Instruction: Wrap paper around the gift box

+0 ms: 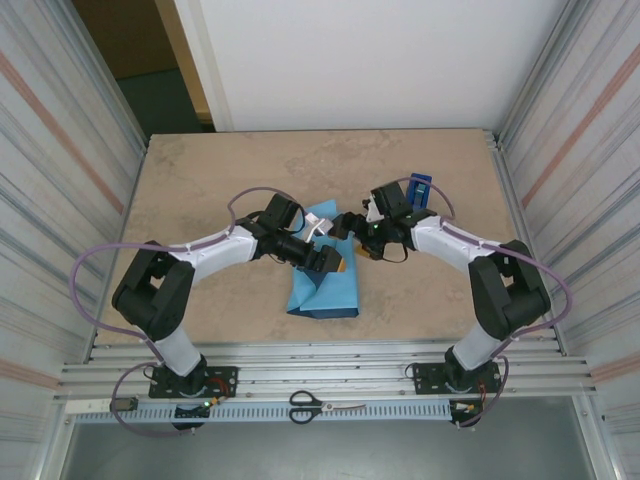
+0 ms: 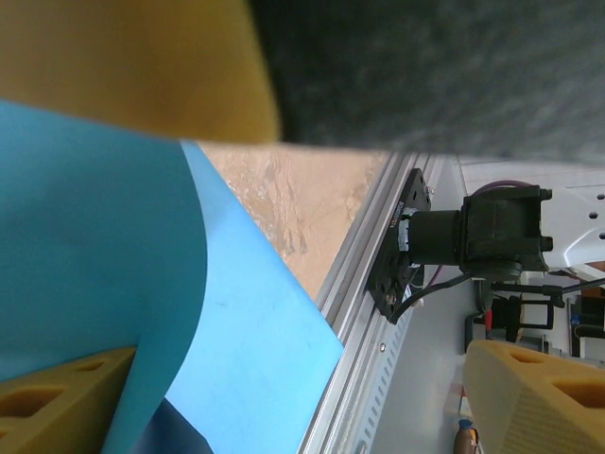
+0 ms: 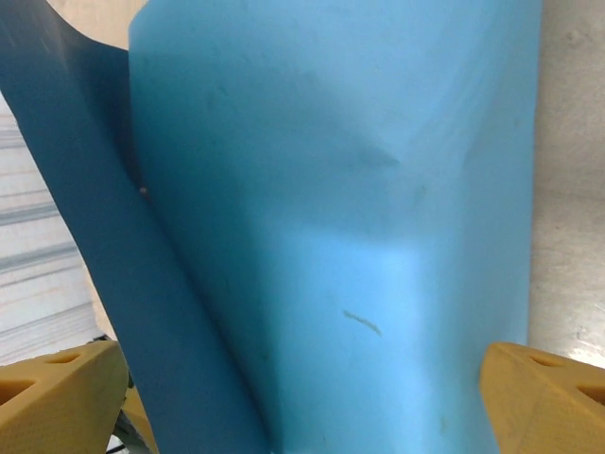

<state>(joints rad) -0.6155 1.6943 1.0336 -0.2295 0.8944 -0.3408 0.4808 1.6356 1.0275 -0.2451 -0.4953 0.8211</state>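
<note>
The paper (image 1: 325,288) lies folded in a heap at the table's middle, sky blue outside with a darker navy face (image 3: 95,236) showing along one fold. The gift box is hidden. My left gripper (image 1: 330,260) hangs over the heap's top, open. In the left wrist view its yellow fingers (image 2: 57,402) stand far apart and the sky-blue paper (image 2: 142,284) runs between them (image 2: 302,407). My right gripper (image 1: 350,224) faces the heap from the far right, also open. The paper (image 3: 340,218) rises between its spread fingertips (image 3: 553,397) without being pinched (image 3: 302,407).
A narrow dark-blue tape dispenser (image 1: 421,188) stands behind the right arm. Scissors (image 1: 325,405) lie on the metal rail (image 1: 320,365) at the near edge. Corrugated walls (image 1: 60,180) close in both sides. Bare tabletop (image 1: 200,180) stretches to the back left.
</note>
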